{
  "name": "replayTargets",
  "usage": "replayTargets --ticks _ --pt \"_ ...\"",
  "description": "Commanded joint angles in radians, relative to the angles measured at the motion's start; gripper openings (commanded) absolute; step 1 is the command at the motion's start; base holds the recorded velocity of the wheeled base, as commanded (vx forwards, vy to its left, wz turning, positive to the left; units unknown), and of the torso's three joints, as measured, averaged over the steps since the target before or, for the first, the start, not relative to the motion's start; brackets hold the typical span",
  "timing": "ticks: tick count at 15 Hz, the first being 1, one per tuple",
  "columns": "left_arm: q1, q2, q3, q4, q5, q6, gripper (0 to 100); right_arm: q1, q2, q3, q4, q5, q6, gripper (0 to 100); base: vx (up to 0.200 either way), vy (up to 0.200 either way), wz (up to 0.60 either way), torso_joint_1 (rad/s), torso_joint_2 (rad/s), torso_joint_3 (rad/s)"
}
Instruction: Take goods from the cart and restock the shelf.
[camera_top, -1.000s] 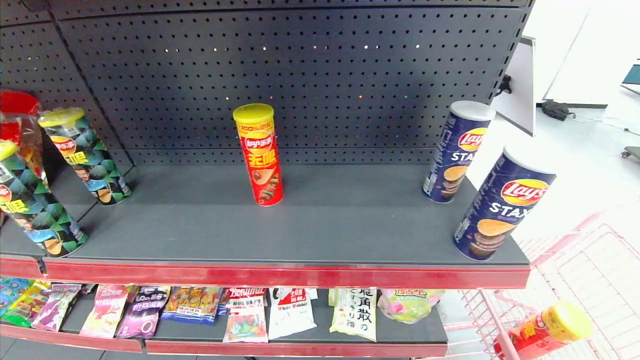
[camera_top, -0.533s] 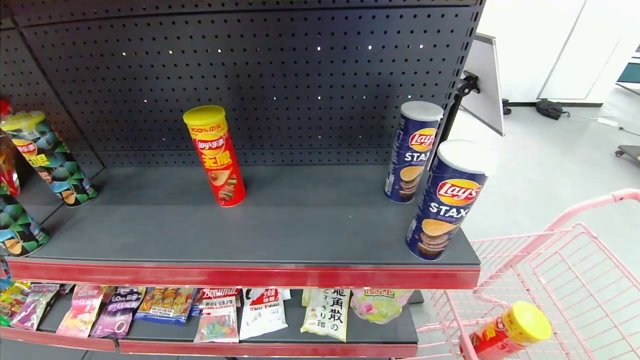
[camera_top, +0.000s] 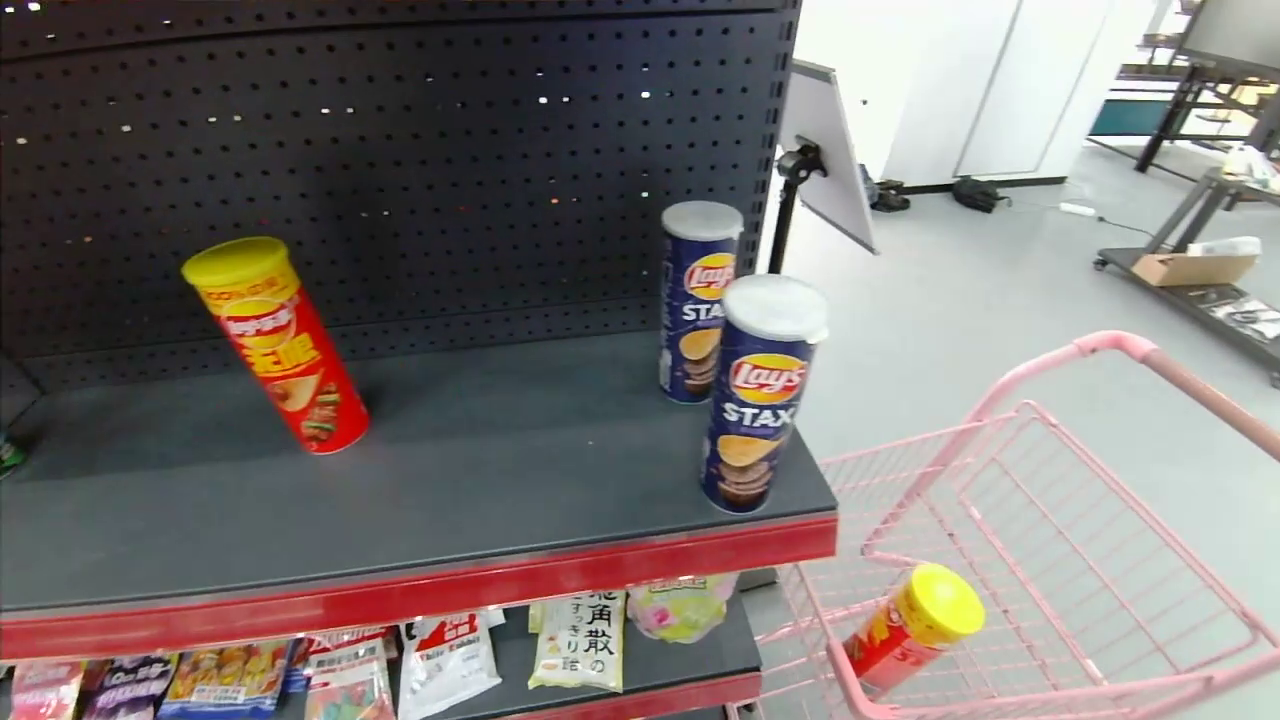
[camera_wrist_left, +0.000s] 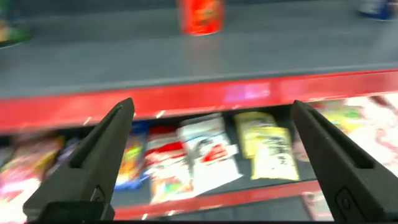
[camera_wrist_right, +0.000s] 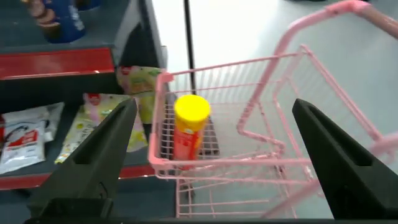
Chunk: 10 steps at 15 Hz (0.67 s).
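Observation:
A pink wire cart (camera_top: 1040, 520) stands to the right of the shelf (camera_top: 420, 480). In it leans a red chip can with a yellow lid (camera_top: 910, 625), also in the right wrist view (camera_wrist_right: 188, 127). On the shelf stand another red can (camera_top: 275, 345) and two dark blue cans (camera_top: 755, 395) (camera_top: 695, 300) near the right end. My right gripper (camera_wrist_right: 214, 158) is open, facing the cart (camera_wrist_right: 267, 143) from a short way off. My left gripper (camera_wrist_left: 214, 158) is open with nothing in it, in front of the shelf's red front edge (camera_wrist_left: 205, 99).
Snack bags (camera_top: 580, 640) hang or lie on the lower shelf, seen too in the left wrist view (camera_wrist_left: 205, 155). A dark pegboard (camera_top: 400, 170) backs the shelf. A board on a stand (camera_top: 825, 170) is behind the shelf's right end. Open floor lies to the right.
The head camera has swung to the right: the shelf and its cans slid left in the picture and more of the cart came into view. The cans themselves kept their places.

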Motion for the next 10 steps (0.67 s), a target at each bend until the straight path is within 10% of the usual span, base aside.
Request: replayTargets --ticks 1,6,10 --pt "-0.001 0.001 0.0 0.0 0.0 0.0 100 0.001 0.001 0.0 0.0 0.001 0.0 100 0.0 0.0 -0.6 -0.002 0.01 0.002" --pt "0.0 0.001 0.0 0.0 0.0 0.0 100 0.001 0.001 0.0 0.0 0.001 0.0 100 0.0 0.0 -0.24 0.0 0.0 0.001" --pt "0.0 0.001 0.0 0.0 0.0 0.001 100 0.001 0.001 0.0 0.0 0.001 0.0 100 -0.2 0.0 0.0 0.005 0.0 0.001"
